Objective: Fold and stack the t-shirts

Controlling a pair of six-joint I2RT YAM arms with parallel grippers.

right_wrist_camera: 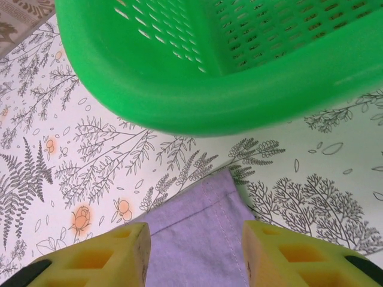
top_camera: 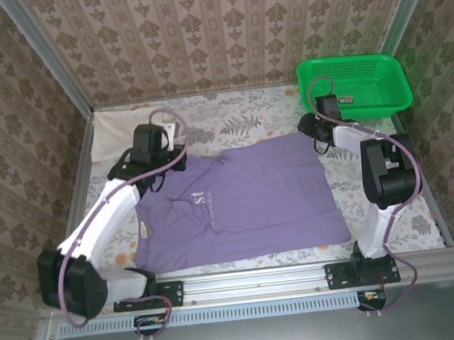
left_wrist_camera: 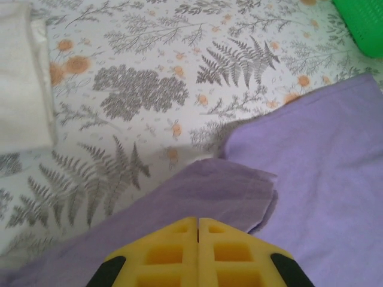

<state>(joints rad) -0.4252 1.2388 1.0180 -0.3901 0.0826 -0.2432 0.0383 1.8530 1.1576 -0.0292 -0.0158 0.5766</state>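
Fern-print tablecloth [top_camera: 246,119], wallpapered walls [top_camera: 213,33], and the purple t-shirt [top_camera: 247,204] lies flat mid-table, long side running left to right, collar end hard to make out. The cream t-shirt [left_wrist_camera: 21,78] sits at the far-left corner, cut off. The left gripper [left_wrist_camera: 197,224] is pinched tight over purple cloth, grip unclear, while the right gripper [right_wrist_camera: 194,230] gapes astride a hemmed corner beside the green basket [right_wrist_camera: 179,101].

Damask-patterned walls [top_camera: 221,32], fern-print tablecloth [top_camera: 238,116] — aluminium frame rails [top_camera: 44,55], even, soft light
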